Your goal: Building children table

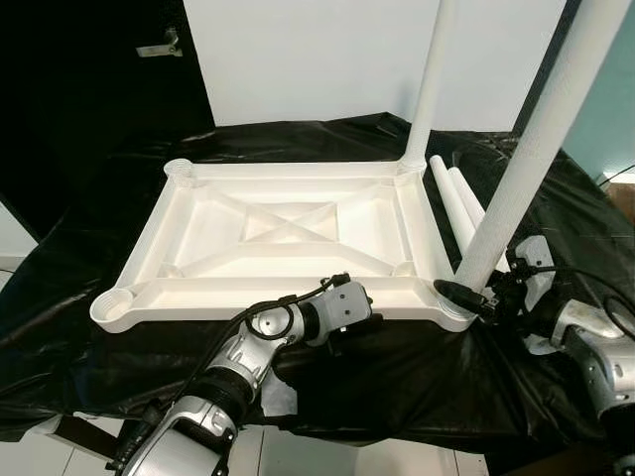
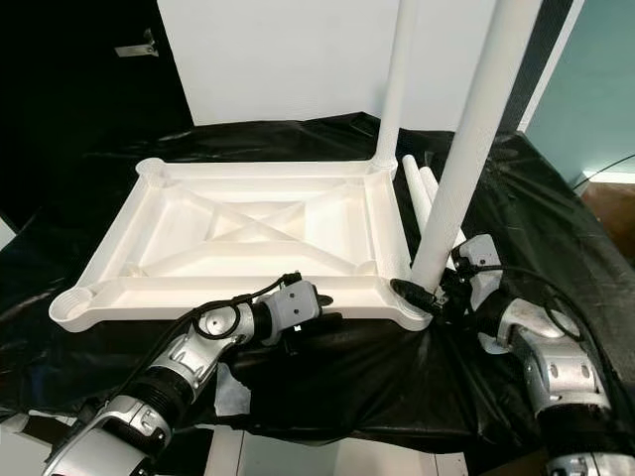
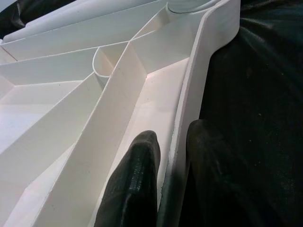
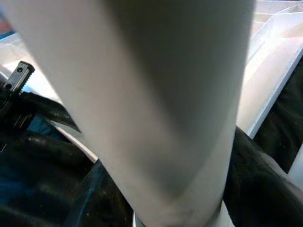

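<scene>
We are looking at the white tabletop (image 1: 288, 243) lying upside down, ribs up, on a black sheet (image 1: 89, 327) that is covering the work surface. Two legs are standing in its corner sockets: a far leg (image 1: 433, 79) at the far right corner and a near leg (image 1: 536, 139) leaning out of the near right corner. Two spare legs (image 1: 458, 203) are lying side by side on the sheet just beside the tabletop's right edge. The two left sockets (image 1: 116, 302) are sitting open.

Our left gripper (image 3: 173, 163) is pinching the tabletop's near rim, one finger (image 3: 137, 184) inside the rim and the other outside against the sheet. Our right gripper (image 2: 444, 288) is sitting at the base of the near leg, its fingers closing around it just above the socket.

A white wall (image 1: 317, 59) is standing behind the sheet, and a pale tiled floor (image 1: 40, 456) is showing below it.
</scene>
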Robot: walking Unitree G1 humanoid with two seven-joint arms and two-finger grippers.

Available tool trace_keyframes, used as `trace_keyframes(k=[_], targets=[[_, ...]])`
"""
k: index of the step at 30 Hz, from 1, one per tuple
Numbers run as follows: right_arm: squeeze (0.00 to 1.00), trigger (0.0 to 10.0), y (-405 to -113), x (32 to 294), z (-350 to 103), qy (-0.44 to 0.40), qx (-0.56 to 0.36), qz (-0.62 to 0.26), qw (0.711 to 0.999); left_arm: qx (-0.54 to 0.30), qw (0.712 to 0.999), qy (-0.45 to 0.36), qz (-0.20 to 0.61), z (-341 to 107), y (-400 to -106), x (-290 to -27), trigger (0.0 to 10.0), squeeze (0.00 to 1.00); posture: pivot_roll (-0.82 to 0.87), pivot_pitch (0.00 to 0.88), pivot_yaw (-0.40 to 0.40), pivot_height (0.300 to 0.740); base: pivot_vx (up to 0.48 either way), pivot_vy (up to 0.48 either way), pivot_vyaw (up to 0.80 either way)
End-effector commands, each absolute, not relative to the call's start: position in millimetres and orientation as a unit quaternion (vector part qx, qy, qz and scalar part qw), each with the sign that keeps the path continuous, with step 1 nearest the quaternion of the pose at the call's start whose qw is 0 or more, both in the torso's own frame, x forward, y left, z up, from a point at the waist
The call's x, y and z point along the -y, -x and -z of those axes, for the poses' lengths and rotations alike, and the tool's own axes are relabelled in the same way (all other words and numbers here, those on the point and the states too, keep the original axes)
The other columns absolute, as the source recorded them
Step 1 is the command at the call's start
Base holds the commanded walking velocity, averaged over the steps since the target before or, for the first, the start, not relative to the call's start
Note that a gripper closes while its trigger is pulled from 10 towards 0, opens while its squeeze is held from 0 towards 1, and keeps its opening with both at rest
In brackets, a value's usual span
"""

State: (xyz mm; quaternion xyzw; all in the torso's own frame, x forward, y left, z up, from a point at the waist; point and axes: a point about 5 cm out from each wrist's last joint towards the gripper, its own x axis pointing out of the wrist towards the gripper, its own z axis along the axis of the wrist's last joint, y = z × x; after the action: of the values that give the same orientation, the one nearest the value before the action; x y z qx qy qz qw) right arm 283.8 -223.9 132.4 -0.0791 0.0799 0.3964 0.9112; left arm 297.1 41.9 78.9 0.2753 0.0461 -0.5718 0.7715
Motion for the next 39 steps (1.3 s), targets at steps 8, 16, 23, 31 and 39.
trace_keyframes(k=[8, 16, 23, 31, 39], targets=[[0.00, 0.0, -274, 199, -118, 0.036, -0.104, -0.483, 0.869, -0.156, 0.758, -0.279, 0.569, -34, -278, -56, 10.0, 0.00, -0.03, 0.002, -0.017, 0.740, 0.000, 0.000, 0.00], [0.00, 0.0, -275, 175, -79, -0.025, -0.079, -0.270, 0.959, -0.151, 0.761, -0.278, 0.566, -34, -278, -54, 10.0, 0.00, -0.02, 0.000, -0.037, 0.740, 0.000, 0.000, 0.00], [0.00, 0.0, -256, 136, -63, -0.082, -0.089, -0.229, 0.966, -0.154, 0.763, -0.275, 0.564, -32, -276, -55, 10.0, 0.00, -0.01, 0.000, -0.031, 0.740, 0.000, 0.000, 0.00], [0.00, 0.0, -255, 118, -57, -0.130, -0.087, -0.213, 0.965, -0.154, 0.757, -0.279, 0.570, -32, -275, -55, 10.0, 0.00, -0.02, 0.000, -0.017, 0.740, 0.000, 0.000, 0.00], [0.00, 0.0, -261, 134, -74, -0.087, -0.001, -0.069, 0.994, -0.154, 0.755, -0.278, 0.574, -32, -273, -53, 10.0, 0.00, -0.03, 0.006, -0.016, 0.740, 0.000, 0.000, 0.00]])
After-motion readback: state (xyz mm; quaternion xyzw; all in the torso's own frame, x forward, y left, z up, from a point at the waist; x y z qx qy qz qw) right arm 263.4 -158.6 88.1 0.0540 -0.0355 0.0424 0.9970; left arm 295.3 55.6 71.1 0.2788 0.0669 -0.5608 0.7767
